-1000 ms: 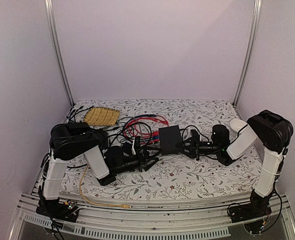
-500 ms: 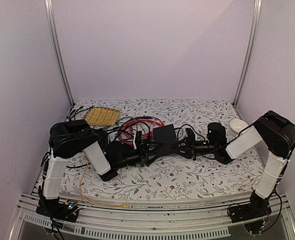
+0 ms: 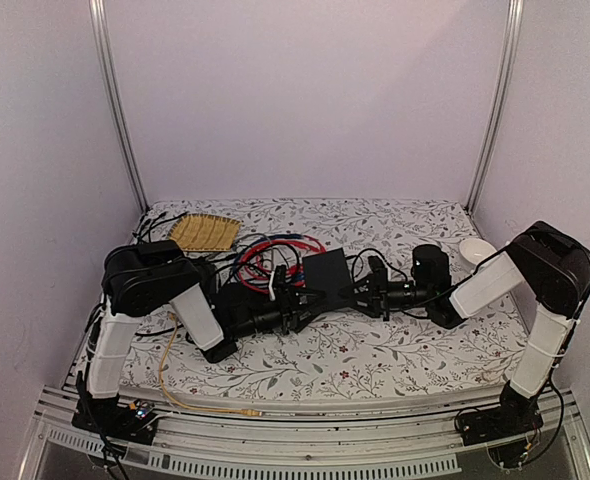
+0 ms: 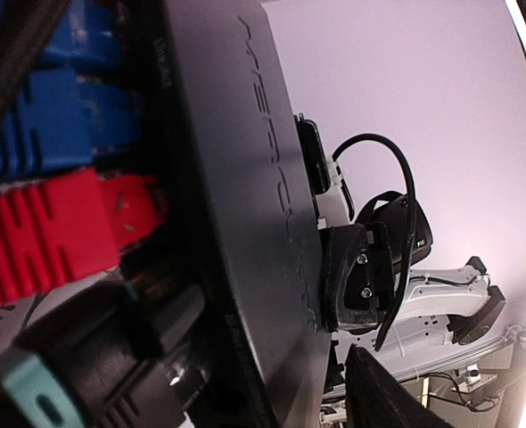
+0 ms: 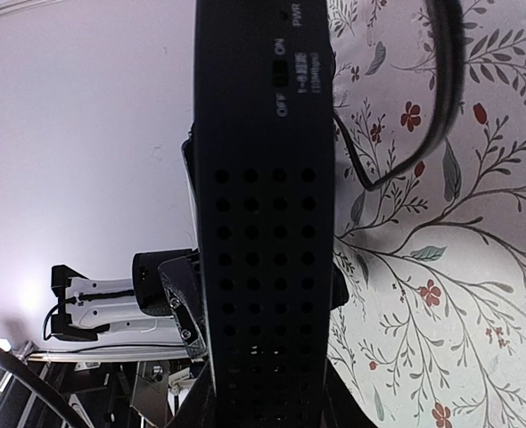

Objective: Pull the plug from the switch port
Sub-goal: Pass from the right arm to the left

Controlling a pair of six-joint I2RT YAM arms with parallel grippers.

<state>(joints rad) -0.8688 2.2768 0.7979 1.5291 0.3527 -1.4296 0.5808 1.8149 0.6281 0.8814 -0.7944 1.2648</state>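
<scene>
Near the middle of the counter (image 3: 415,345), the black switch (image 3: 330,272) lay between the two arms. The right hand (image 3: 373,291) was clamped on its right edge, apparently to brace it against the pull. The left hand (image 3: 302,302) sat at the opposite edge, where a red plug (image 4: 53,236) and blue plugs (image 4: 58,116) were seated in the ports (image 4: 156,192). Its jaws had not yet closed on anything; whether they were closing I could not tell. Loose cables (image 3: 275,255) crowded the far-left side, but bare cloth toward the left arm's base left room, I judged, to draw a plug straight out.
</scene>
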